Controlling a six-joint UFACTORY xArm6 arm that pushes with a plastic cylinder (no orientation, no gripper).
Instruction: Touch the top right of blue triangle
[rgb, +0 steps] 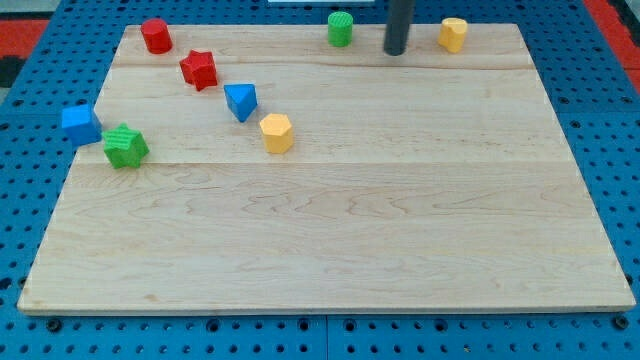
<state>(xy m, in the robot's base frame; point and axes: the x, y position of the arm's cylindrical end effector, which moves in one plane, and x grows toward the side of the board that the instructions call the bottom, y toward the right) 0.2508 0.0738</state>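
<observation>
The blue triangle (240, 101) lies on the wooden board (380, 220) in the upper left part of the view. My tip (395, 52) is the lower end of a dark rod near the view's top, right of centre. It stands far to the right of the blue triangle and a little higher in the view, not touching any block. It sits between a green cylinder (340, 29) on its left and a yellow block (453, 34) on its right.
A red star (199, 70) lies just up-left of the triangle and a yellow hexagon (276, 132) just down-right of it. A red cylinder (155, 36) is at the top left. A blue cube (80, 124) and a green block (125, 147) sit at the left edge.
</observation>
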